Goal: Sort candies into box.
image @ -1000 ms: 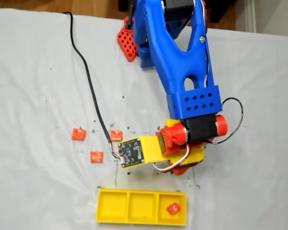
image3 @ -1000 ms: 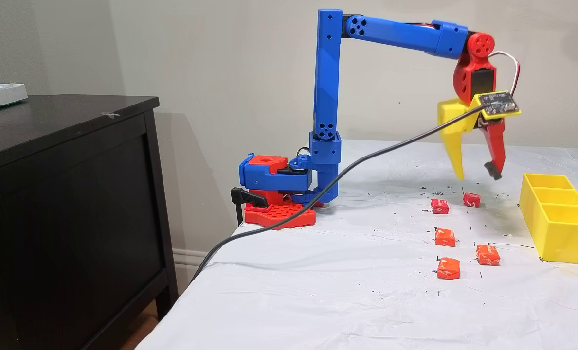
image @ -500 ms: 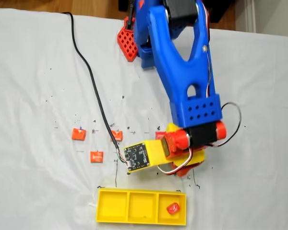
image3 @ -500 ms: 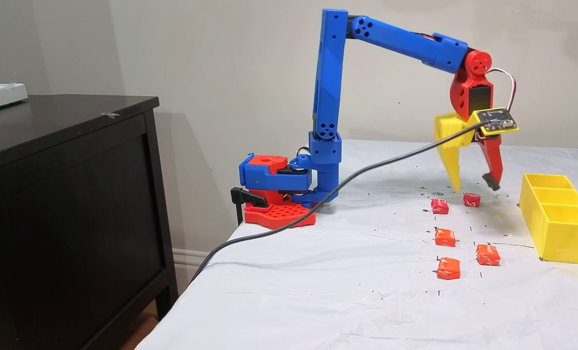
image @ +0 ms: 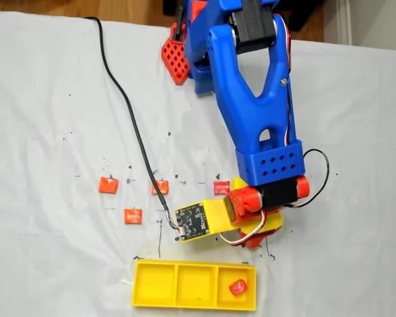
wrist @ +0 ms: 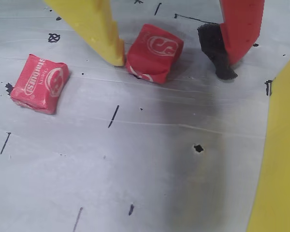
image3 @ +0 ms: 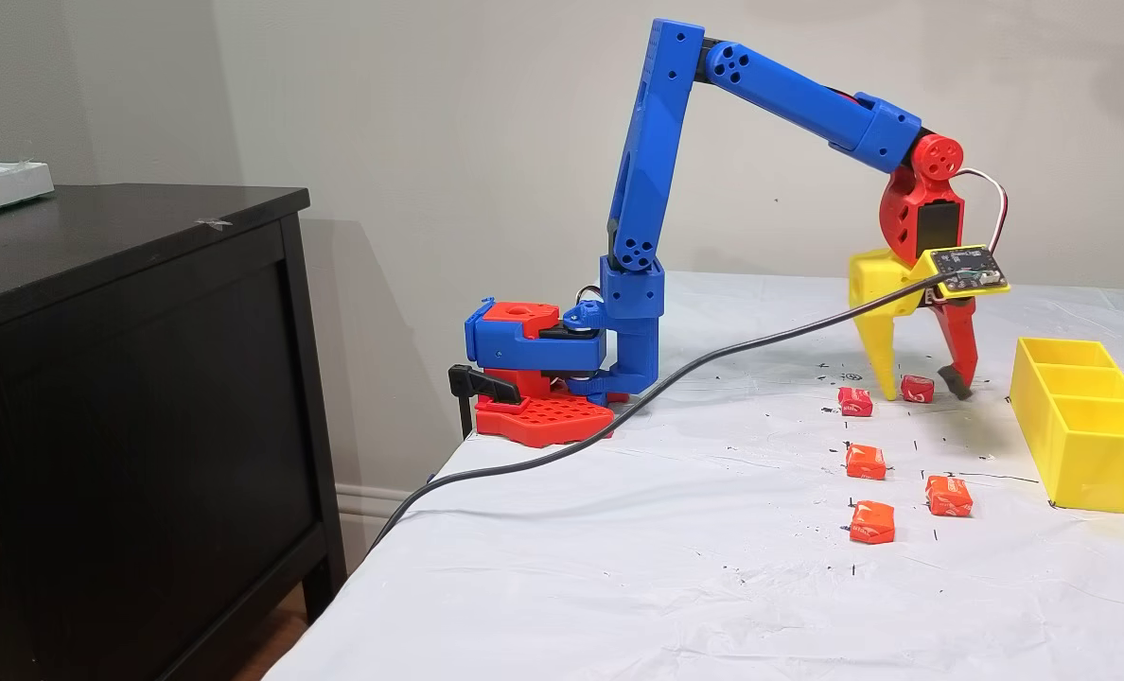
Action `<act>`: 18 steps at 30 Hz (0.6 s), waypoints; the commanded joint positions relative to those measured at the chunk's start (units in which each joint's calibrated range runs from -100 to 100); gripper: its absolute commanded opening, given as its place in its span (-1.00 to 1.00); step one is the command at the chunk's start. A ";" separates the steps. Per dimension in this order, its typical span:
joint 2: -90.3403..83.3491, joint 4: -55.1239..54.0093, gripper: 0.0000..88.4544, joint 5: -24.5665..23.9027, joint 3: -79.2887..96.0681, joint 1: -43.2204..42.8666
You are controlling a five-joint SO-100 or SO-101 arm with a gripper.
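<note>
A red candy [wrist: 153,52] with white marks lay on the white table cover [image3: 619,567], between the spread fingers of the gripper [wrist: 174,65]. In the wrist view the yellow finger [wrist: 94,26] touched the candy's left edge, while the red finger [wrist: 239,29] with its black tip stood apart to the right, so the jaws were released and gripped nothing. A second red candy [wrist: 40,83] sat nearby to the left. In the side fixed view, three orange candies [image3: 866,462] lay nearer the camera, well apart from one another. The yellow box [image3: 1087,445] stood to the right of the gripper in that view. In the fixed view from above, one more red candy [image: 237,287] rested in the box's right-hand compartment. A black cable [image3: 619,407] trailed from the wrist across the table.
</note>
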 commanded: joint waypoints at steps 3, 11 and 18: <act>-0.57 -3.06 -0.67 -0.34 -0.76 -0.81; 0.62 -3.47 -0.88 -0.24 -0.76 -0.72; -6.34 -0.85 -1.00 -0.39 -1.12 0.10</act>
